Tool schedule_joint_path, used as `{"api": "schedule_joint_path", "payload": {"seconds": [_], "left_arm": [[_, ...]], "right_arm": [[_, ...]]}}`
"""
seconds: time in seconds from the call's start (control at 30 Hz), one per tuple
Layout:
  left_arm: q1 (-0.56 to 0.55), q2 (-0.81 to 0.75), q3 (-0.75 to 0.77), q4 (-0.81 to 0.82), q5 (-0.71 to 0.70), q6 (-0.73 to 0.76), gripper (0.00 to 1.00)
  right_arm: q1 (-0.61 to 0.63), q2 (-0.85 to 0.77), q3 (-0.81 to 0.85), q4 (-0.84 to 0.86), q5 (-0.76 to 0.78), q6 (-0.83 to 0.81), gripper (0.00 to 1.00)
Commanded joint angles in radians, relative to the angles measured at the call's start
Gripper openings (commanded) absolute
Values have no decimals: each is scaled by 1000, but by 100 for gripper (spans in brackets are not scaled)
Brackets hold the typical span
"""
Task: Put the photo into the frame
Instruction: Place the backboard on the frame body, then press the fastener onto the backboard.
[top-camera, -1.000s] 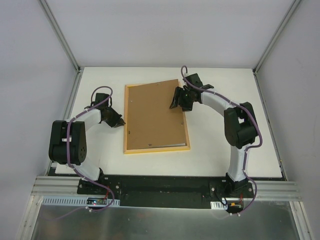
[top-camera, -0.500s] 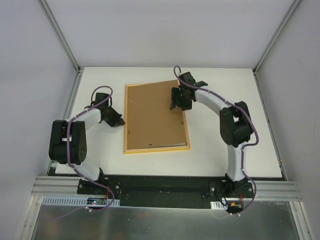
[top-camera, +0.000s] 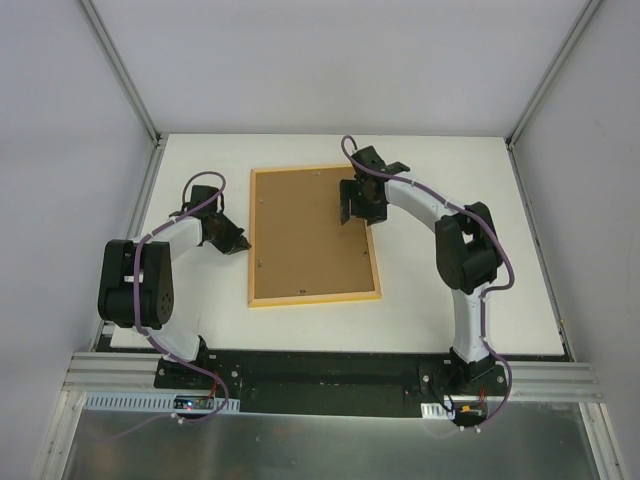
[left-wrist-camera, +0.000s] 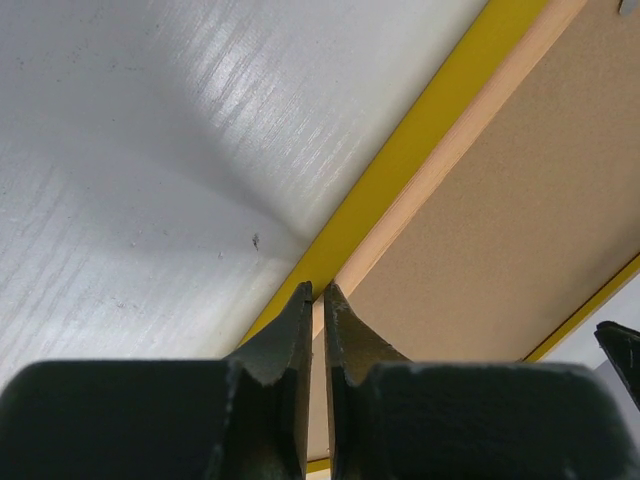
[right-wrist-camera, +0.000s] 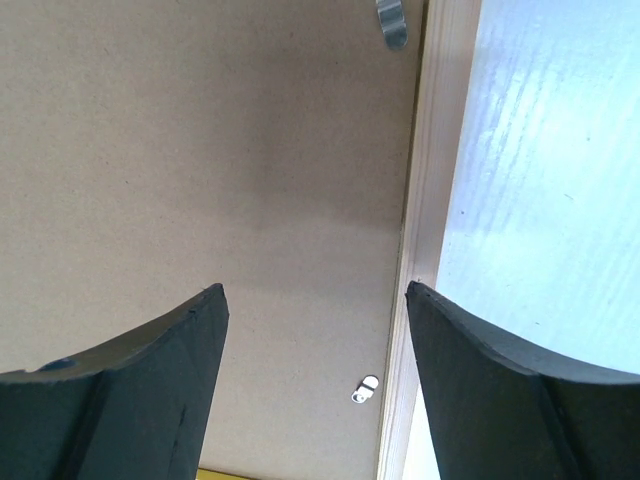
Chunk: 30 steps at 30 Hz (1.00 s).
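The frame (top-camera: 315, 297) lies face down on the white table, wood-coloured back up, with a brown hardboard backing panel (top-camera: 300, 235) lying flat inside it. The photo is hidden. My right gripper (top-camera: 348, 212) hovers open over the panel's upper right part, beside the frame's right rail (right-wrist-camera: 430, 180), with nothing between its fingers. My left gripper (top-camera: 240, 244) is shut, its tips at the frame's left edge. In the left wrist view the yellow edge (left-wrist-camera: 420, 135) and wooden rail run just past the closed tips (left-wrist-camera: 317, 290).
Small metal turn clips (right-wrist-camera: 366, 389) sit along the panel's edge near the right rail, another (right-wrist-camera: 391, 22) farther along. White table (top-camera: 450, 290) surrounds the frame. Metal posts and walls stand at the table's sides.
The backing panel, earlier tilted with its corner sticking past the frame's top right, now lies square inside the frame. My right gripper has opened wider and shifted slightly left. The left arm stayed put.
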Motion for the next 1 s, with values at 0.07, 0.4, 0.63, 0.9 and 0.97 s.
{"api": "schedule_joint_path", "payload": {"seconds": [0.07,0.4,0.63,0.9,0.97], "left_arm": [[-12,48,-23,-69,-57,19,4],[-12,41,-23,-69,-49,21,4],[-12,32,-26,-69,-44,19,4],[-15,32,-30,-64,-43,11,4],[-15,34,-34,-61,-43,10,4]], "right_arm": [[8,-32,79,-69,82,-44,77],[-4,-115,-35,-36,94,-49,78],[2,-277,-310,70,91,-32,78],[29,-364,-511,167,85,3,78],[31,-356,-522,182,91,14,78]]}}
